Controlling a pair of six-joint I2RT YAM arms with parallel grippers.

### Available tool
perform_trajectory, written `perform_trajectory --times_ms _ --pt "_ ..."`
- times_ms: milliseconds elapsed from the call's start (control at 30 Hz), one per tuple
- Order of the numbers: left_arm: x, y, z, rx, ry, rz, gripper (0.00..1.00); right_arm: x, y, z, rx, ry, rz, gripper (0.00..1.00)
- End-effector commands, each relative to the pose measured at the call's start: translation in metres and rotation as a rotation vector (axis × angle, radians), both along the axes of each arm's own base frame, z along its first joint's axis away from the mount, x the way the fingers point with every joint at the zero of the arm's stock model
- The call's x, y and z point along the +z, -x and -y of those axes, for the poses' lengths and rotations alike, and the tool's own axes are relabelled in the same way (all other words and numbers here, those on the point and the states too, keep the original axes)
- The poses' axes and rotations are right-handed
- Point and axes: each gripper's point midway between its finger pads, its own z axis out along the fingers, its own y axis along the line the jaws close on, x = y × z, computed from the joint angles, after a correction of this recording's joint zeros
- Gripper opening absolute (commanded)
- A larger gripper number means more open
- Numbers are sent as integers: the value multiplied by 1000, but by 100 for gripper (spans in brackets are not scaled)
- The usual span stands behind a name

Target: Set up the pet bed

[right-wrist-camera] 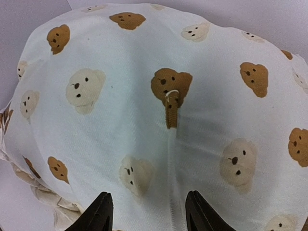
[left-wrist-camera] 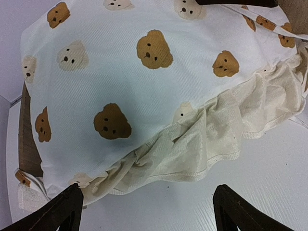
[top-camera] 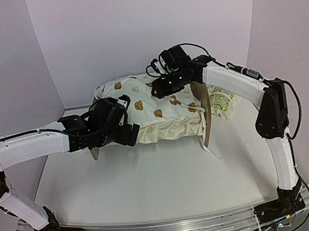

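**Loose tie and a light frame: where we judged this could slip**

The pet bed [top-camera: 204, 114] lay under the bear-print cushion [top-camera: 142, 110], with only its end boards showing at the cushion's two ends. The left gripper [left-wrist-camera: 150, 211] hung at the cushion's left end, fingers spread wide with nothing between them. The right gripper [right-wrist-camera: 150, 211] hovered over the cushion's right half, fingers partly spread and pinching nothing we could see. A tie [right-wrist-camera: 172, 111] ran across the cushion toward the gap between them. We judged that closing there could snag the tie and drag the cushion askew. A push from the left gripper might tip or slide the frame beneath the cushion. Reaching for the lemon-print pillow [top-camera: 220, 101], just beyond the cushion's right end, risked knocking that end board.
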Motion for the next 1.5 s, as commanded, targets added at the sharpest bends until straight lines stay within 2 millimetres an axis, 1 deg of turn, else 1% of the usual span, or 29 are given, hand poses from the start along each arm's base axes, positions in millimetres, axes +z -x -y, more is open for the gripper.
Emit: perform_trajectory --times_ms 0,67,133,167,267,433,633,767,800,833,900,1000,1133,1233,1333,1467 --pt "11 -2 0 12 39 19 96 0 -7 10 -24 66 58 52" --pt "9 -3 2 11 36 17 96 -5 -7 12 -27 81 60 51" --pt "8 -4 3 10 34 15 95 -9 -7 12 -25 87 55 48" --pt "8 -4 4 11 35 14 95 -9 -7 12 -23 88 54 46" --pt "7 -4 5 6 37 11 95 -11 -6 10 -11 88 50 33" --pt "7 -6 8 7 29 8 95 4 -5 11 -11 68 72 17" --pt "12 -10 17 -9 37 11 94 21 -2 18 -17 78 110 5" --pt "16 -13 26 -25 43 15 94 33 5 30 -34 88 128 5" --pt "17 -15 27 -26 43 17 94 38 8 32 -38 85 135 5" --pt "16 -16 29 -28 37 17 94 39 9 35 -42 88 136 6" --pt "18 -19 29 -19 28 28 94 48 14 41 -51 86 149 7" --pt "17 -21 29 -8 24 34 94 53 22 46 -31 104 163 13" --pt "16 -22 30 -3 25 33 94 56 30 52 -20 102 159 14" --pt "16 -22 30 -3 30 29 94 53 34 53 -16 102 151 15" --pt "16 -21 31 -6 35 22 94 49 34 52 -11 103 142 22" --pt "14 -18 28 -4 41 10 94 34 32 50 -8 121 117 31"
